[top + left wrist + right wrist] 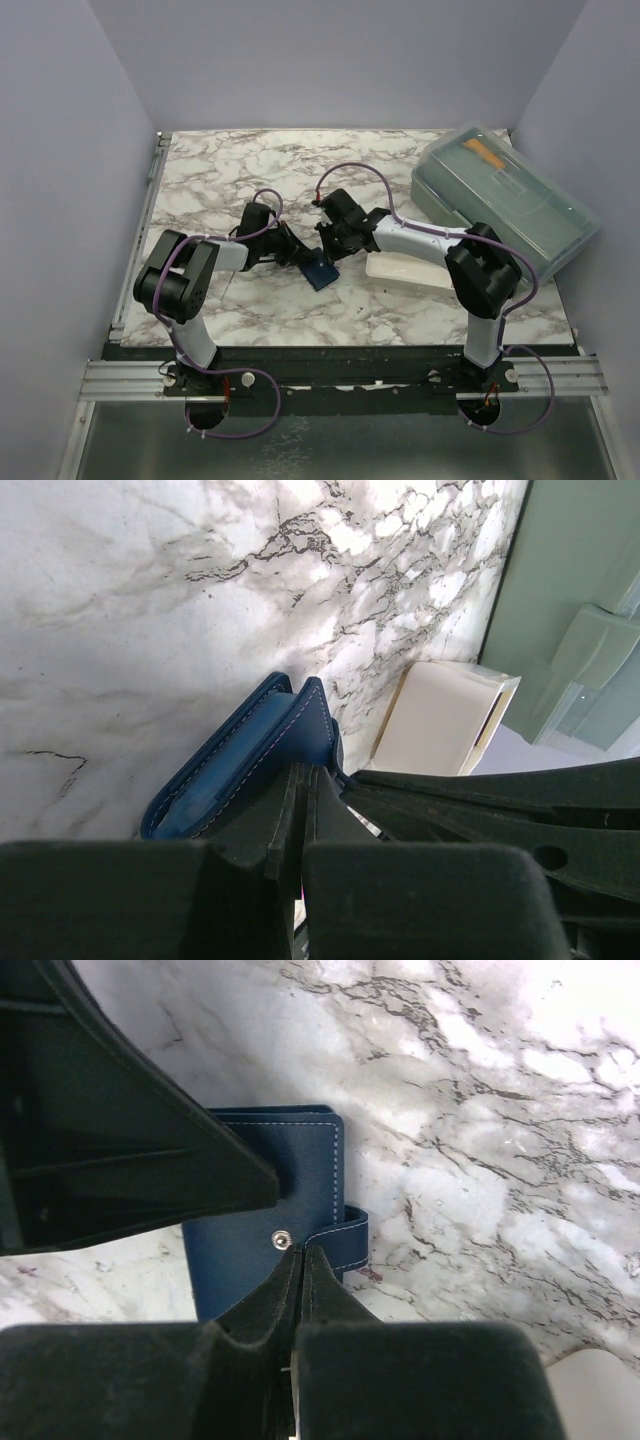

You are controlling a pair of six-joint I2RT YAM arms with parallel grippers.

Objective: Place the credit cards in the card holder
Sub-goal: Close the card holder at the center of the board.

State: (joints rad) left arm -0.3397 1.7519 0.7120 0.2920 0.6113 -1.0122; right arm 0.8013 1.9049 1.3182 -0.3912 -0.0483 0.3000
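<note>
The card holder, a navy wallet, lies on the marble between both grippers. In the left wrist view the card holder is slightly open, and my left gripper is shut with its tips pinching the wallet's near edge. In the right wrist view the card holder shows its snap dot and strap. My right gripper is shut on the strap's end beside the snap. In the top view the left gripper and right gripper meet over the wallet. No credit card is in view.
A white tray lies just right of the wallet, also in the left wrist view. A large grey-green plastic box stands at the back right with an orange strip inside. Walls close the table in on three sides.
</note>
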